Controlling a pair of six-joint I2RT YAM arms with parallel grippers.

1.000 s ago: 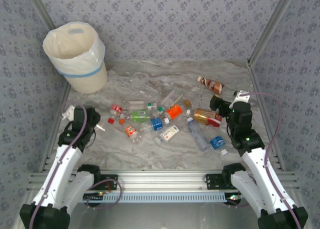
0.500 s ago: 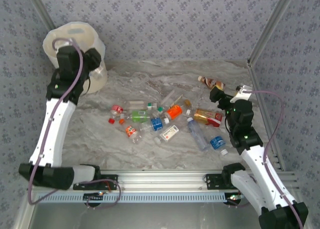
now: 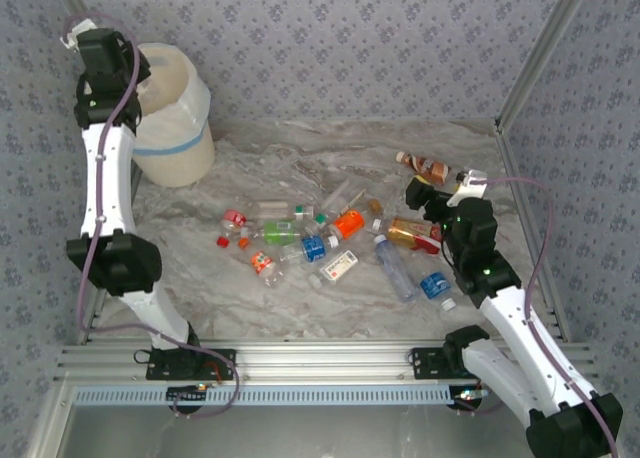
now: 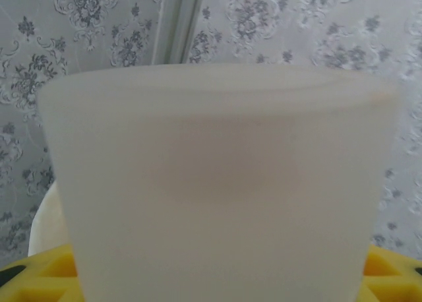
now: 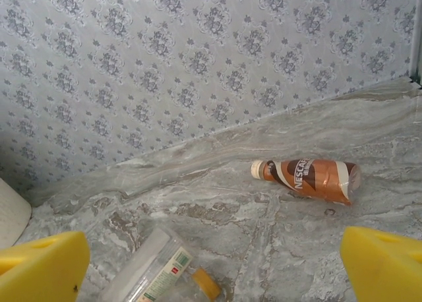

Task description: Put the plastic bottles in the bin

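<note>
By the bin, left gripper clamped on a pale bottle, right gripper wide open near a brown bottle

Walls grey-blue with repeating floral print, table grey-white marble veining. Bin cream with light blue band and white liner; arms white with black joints, yellow pads on the right gripper. Bottles clear with orange, green, blue, red labels; Nescafe bottle brown-and-white; blurred bottle in left gripper milky white.
</note>
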